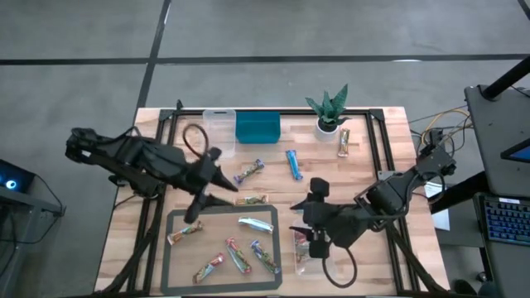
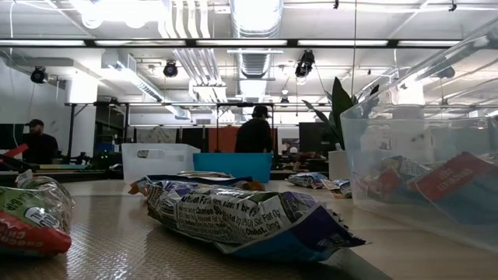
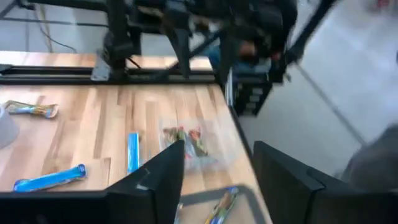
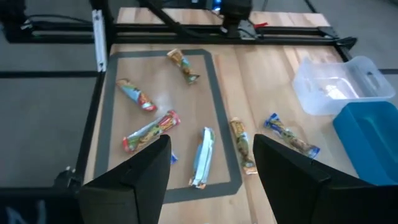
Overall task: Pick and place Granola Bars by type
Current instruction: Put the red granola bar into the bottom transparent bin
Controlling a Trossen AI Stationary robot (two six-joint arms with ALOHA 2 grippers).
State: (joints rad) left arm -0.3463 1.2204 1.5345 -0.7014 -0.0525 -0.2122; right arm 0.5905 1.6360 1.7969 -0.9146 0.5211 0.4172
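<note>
Right gripper (image 1: 317,245), fingers spread, nothing between them — poised over the near right part of the table (image 1: 381,273), directly above a clear tub (image 1: 305,252) holding a red-and-green bar. Just to its left, the grey-rimmed mat (image 1: 166,248): a silvery-white bar (image 1: 256,223) nearest the gripper, then mixed green, red and brown bars at (image 1: 264,256), (image 1: 238,255), (image 1: 209,267) and, at the mat's far left edge, (image 1: 184,235). Left gripper (image 1: 224,191), fingers spread and empty — held above the table just beyond the mat's far rim, well apart from the right gripper. Just beside its tips on the bare wood lies a brown-and-green bar (image 1: 252,199); a little farther on, a blue-and-gold bar (image 1: 248,171), and to the right of that a bright blue bar (image 1: 293,163). Beyond the left gripper, at the table's far edge: an empty clear tub (image 1: 219,127) touching a teal bin (image 1: 257,127). Farther right along the same edge, a potted plant (image 1: 330,112) in a white pot, with one more mixed-colour bar (image 1: 344,142) beside it. In the low view, crinkled wrappers lie close to the lens on the mat, and people stand at desks in the room behind.
</note>
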